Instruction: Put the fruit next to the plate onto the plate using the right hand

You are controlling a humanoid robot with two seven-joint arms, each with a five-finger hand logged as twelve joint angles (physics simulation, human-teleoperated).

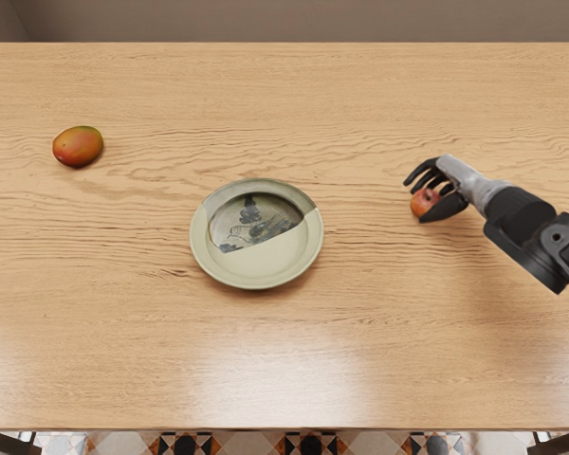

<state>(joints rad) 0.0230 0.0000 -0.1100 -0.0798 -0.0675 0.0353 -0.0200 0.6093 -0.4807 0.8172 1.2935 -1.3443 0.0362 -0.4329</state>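
1. Head view is filled by a wooden table (pixel 379 360); wide bare wood is left on all sides of the plate (pixel 264 271) at the centre.
2. The small red fruit (pixel 422 203) is found right of the plate, well apart from it, enclosed by the curled fingers of the right hand (pixel 443 185), which seems to grip it.
3. Its long axis cannot be told, as it is half hidden.
4. Two fruits are counted, including the mango (pixel 78 146) at far left, plus one plate and one hand.

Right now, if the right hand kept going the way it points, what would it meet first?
The small red fruit that the right hand curls around; beyond, probably just bare table.
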